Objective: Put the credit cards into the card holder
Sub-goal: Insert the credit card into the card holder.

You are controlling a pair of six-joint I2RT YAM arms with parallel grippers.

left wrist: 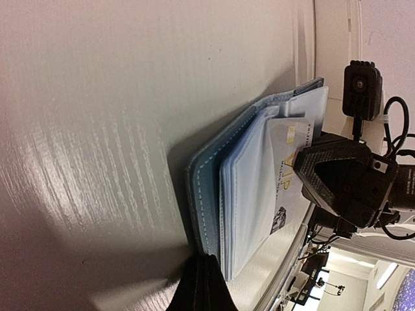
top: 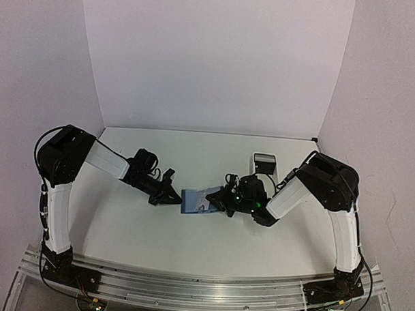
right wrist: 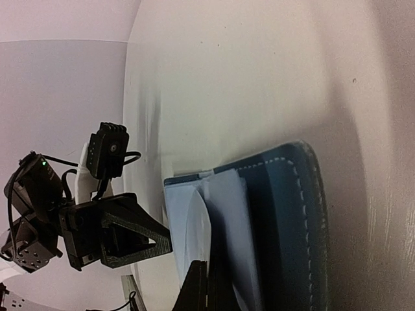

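The white surface (top: pixel 123 227) carries everything in view, and it is closed in by white walls behind and at both sides. The left arm (top: pixel 59 191) and the right arm (top: pixel 335 201) are both bent inward towards the middle of the surface.

The card holder (top: pixel 192 201) lies opened out flat near the centre, between the two arms. Its outer cover is dark blue with a line of pale stitching along the rim. Lighter blue, glossy pockets are stacked inside. A white tray (top: pixel 264 162) stands well apart from it, behind the right arm's wrist.

One pale card (left wrist: pixel 288 175) is seen resting on the inner pockets, with one long edge overlapped by them. It bears the letters "VIP", a small gold chip patch and a small dark emblem. A second, dark card cannot be made out.

The left end effector (top: pixel 171 194) is clenched, its tip at the left edge of the card holder. No object is seen between its fingers. The right end effector (top: pixel 218 202) is likewise clenched, its tip meeting the exposed end of the pale card. Whether the card is pinched cannot be told.
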